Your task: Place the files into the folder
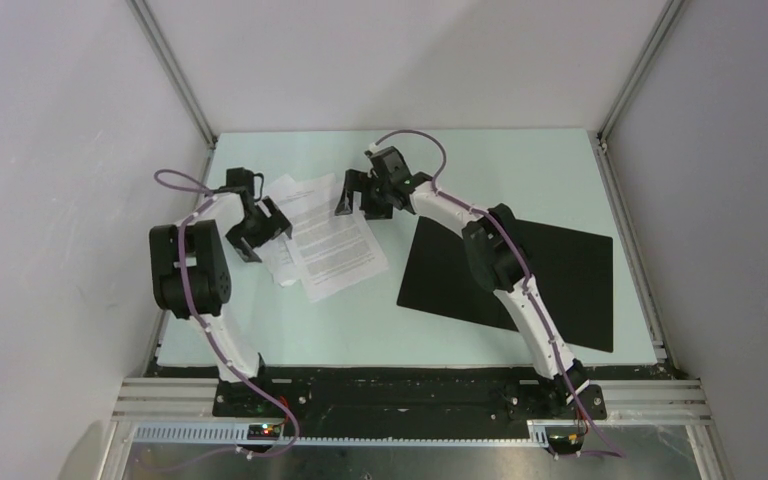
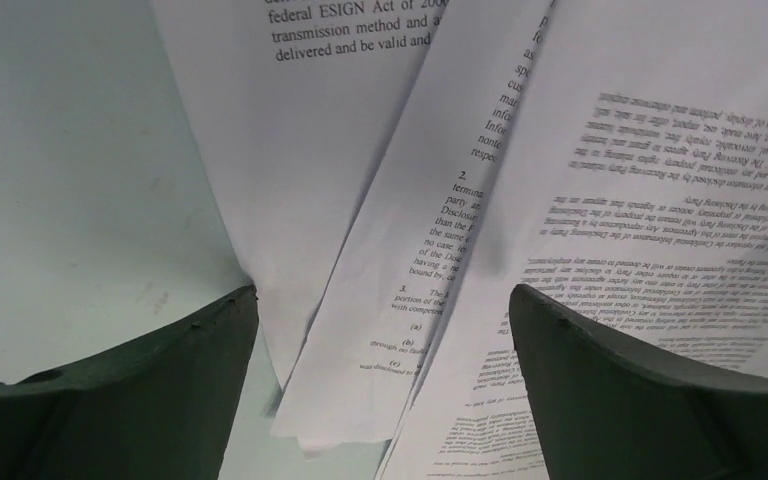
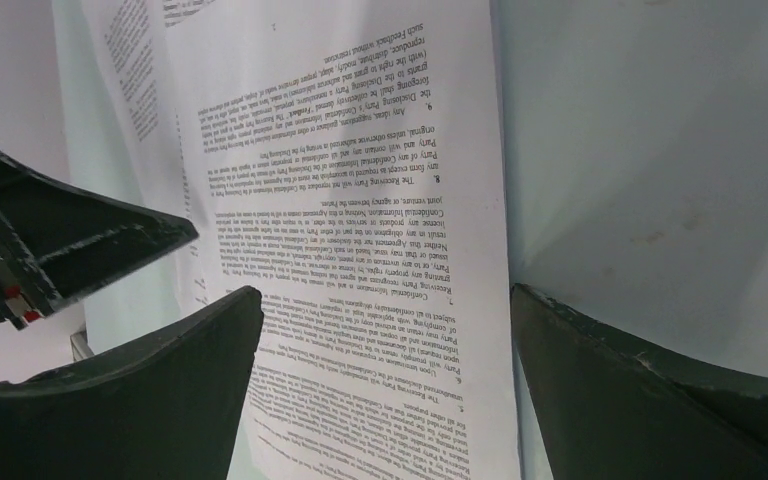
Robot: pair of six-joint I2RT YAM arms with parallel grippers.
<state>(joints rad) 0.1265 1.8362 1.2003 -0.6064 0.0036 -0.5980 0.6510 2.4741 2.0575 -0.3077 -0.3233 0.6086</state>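
Top external alone: black folder [image 1: 570,280] right of files [image 1: 335,245]; wrist views: left hand [image 2: 382,300], right hand [image 3: 385,295] agape, empty (paper beneath).

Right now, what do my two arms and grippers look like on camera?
The left arm and right arm have white links, bulky black joints and a purple cable each. The left gripper and right gripper are black; their fingers are dark, scuffed wedges.

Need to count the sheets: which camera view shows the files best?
Top external: most of the fanned pile of files is visible, part of its left edge hidden by the left gripper. Left wrist shows only cropped, overlapping sheet parts; right wrist shows mostly one sheet close up, with others at its edge.
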